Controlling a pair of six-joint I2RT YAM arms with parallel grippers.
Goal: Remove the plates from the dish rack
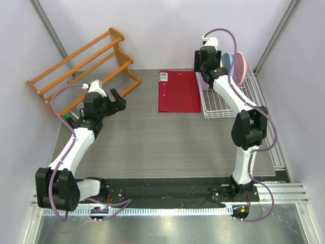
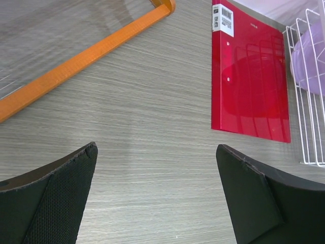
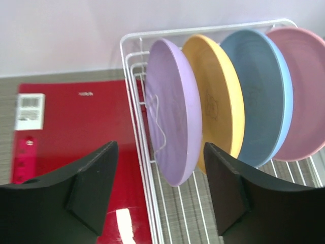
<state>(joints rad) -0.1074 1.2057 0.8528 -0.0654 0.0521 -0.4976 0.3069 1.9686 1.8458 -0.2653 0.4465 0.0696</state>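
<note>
Clearly, all four plates were seen standing on edge in the white wire dish rack (image 1: 218,107) at the far right of the table (image 1: 167,147). From left to right they were ranged lilac (image 3: 172,117), orange-yellow (image 3: 218,96), light blue (image 3: 259,91) and pink (image 3: 304,96). The right gripper (image 3: 160,152) was held over the rack's left end with its jaws parted. The lower rim of the lilac plate was framed between them, and no grip on it could be made out. The left gripper (image 2: 156,148) was held spread wide and empty above the bare tabletop, near the orange wooden rack (image 1: 86,66). A red folder (image 1: 179,91) was laid flat just beside the dish rack's left side.
</note>
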